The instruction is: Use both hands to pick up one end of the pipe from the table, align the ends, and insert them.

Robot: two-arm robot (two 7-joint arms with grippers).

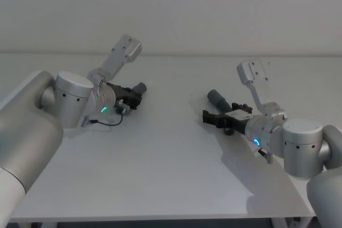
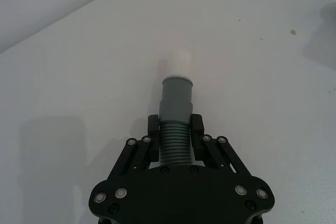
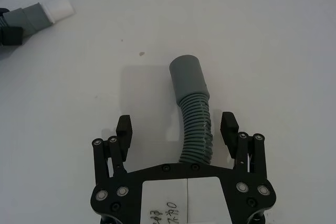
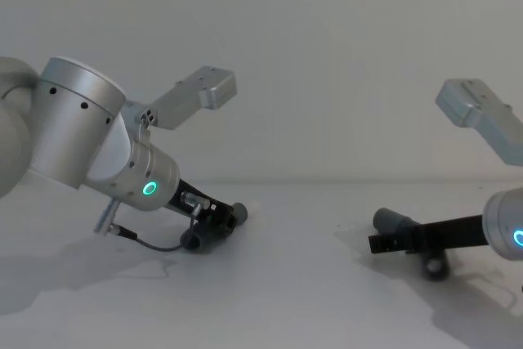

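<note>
Low over the white bench (image 1: 171, 174), the left gripper (image 2: 175, 125) holds its fingers (image 2: 153, 128) clenched on the white-tipped pipe piece (image 2: 176, 103). The right gripper (image 3: 177, 124) has its fingers (image 3: 124, 128) spread, released, either side of the collared pipe piece (image 3: 196, 129) lying on the bench.

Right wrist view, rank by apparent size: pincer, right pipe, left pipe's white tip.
1. Right pincer
2. Right pipe
3. White tip of left pipe; farther off, so real size unsure.
</note>
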